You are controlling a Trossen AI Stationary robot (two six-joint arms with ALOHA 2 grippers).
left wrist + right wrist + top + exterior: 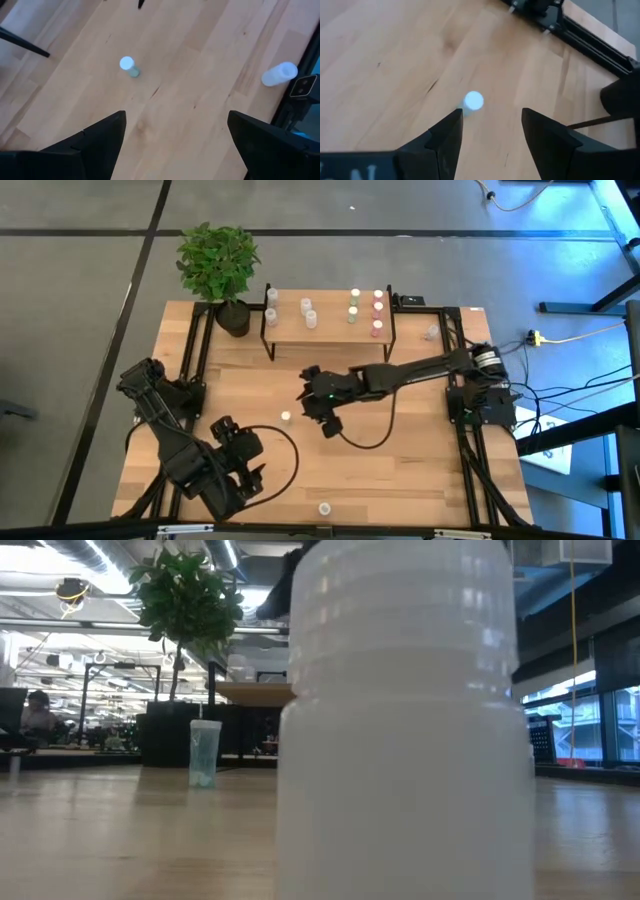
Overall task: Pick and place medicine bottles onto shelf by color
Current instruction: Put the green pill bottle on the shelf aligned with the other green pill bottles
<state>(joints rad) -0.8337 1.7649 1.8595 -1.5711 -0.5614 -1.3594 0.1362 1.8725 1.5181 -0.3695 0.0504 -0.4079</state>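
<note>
Plant (218, 262) beside shelf (330, 330) (bottle (285, 417) stands apart).

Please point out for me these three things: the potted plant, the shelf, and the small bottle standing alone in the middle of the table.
Potted plant (217, 262): high view, on its green leaves.
Shelf (330, 326): high view, on a bare part of its wooden board.
Small white-capped bottle (286, 417): high view, on its cap.
</note>
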